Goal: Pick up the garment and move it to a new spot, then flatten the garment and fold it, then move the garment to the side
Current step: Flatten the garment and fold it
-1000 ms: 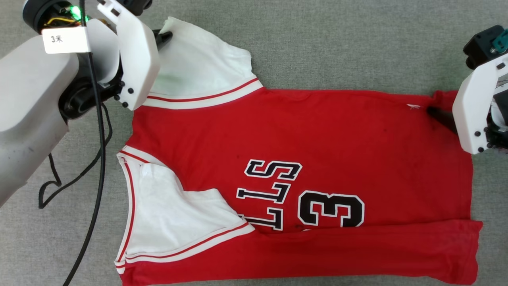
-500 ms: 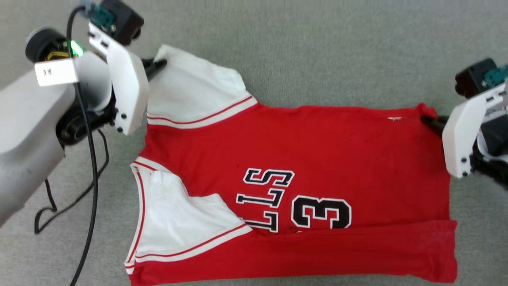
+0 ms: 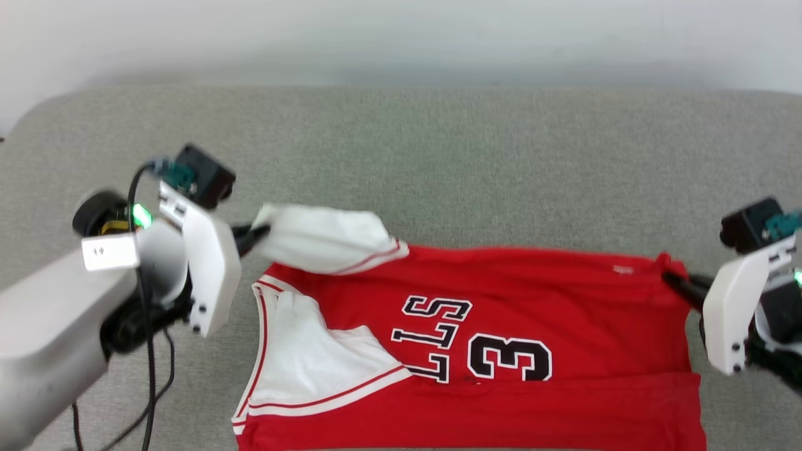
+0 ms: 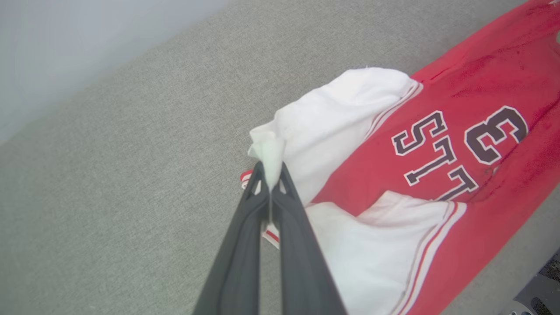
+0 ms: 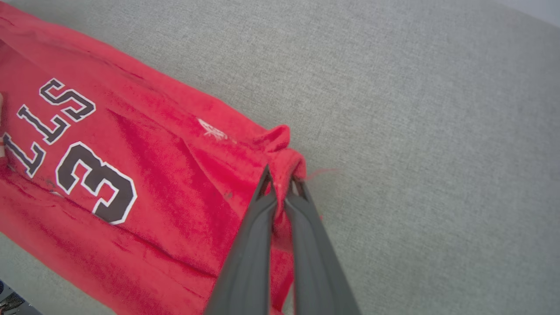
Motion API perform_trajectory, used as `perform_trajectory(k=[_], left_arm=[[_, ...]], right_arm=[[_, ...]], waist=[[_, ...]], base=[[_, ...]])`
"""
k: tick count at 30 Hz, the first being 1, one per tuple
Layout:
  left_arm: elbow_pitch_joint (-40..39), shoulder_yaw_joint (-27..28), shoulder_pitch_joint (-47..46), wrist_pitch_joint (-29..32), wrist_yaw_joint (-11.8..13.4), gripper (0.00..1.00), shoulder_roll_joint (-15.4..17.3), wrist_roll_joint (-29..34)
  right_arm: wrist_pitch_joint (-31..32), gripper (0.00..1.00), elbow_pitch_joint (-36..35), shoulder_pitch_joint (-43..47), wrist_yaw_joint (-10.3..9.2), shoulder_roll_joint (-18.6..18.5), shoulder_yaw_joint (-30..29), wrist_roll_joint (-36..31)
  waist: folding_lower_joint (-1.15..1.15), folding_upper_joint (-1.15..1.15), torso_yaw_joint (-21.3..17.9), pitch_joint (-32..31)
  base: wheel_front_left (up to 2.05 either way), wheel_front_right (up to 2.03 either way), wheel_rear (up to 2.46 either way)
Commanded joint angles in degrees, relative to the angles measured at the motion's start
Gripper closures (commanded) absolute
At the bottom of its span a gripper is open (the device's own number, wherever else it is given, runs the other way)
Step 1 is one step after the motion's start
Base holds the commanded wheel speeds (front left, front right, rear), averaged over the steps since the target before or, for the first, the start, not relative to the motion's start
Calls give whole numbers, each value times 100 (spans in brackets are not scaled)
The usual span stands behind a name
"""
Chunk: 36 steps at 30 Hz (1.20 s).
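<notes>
Head: garment (image 3: 501, 313) (red jersey-knit tee, white sleeves, black "3") lies on grey woven-fabric surface (image 3: 438, 156). Near edge already folded in. L pincer (image 3: 257, 233) & R pincer (image 3: 671, 280) are lifting the far edge. Est: mid-fold; 2nd fold + move aside left. Vs 1 s ago: far edge was flat, R not yet clamped, cam has tilted up.
L wrist: clenched on white sleeve (image 4: 323, 127) tip.
R wrist: clenched on red hem corner (image 5: 284, 153).
</notes>
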Motion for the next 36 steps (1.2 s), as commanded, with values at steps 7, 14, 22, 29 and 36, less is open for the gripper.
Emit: perform_trajectory(k=[7, 14, 22, 29, 36], left_arm=[[-602, -90, 919, -271, 491, 100, 388, -210], [-910, -160, 1704, -522, 798, 100, 475, -412], [-565, -206, 2242, -710, 781, 100, 245, -557], [4, -208, 2458, -860, 601, 100, -80, -729], [489, -144, 2582, -1125, 574, 49, -334, -786]], right_arm=[[-45, 100, -291, 866, -9, 27, -265, 60], [-56, 100, -581, 1600, -9, 44, -519, 100], [57, 100, -736, 2098, -8, 213, -780, 45], [138, 100, -515, 2258, -9, 379, -857, -43], [-88, 49, -276, 2248, -9, 567, -879, -55]], waist=[[0, 0, 78, -375], [0, 0, 141, -461], [0, 0, 107, -284], [0, 0, 72, -89], [0, 0, 50, -142]], base=[[0, 0, 0], [0, 0, 0], [0, 0, 0], [0, 0, 0], [0, 0, 0]])
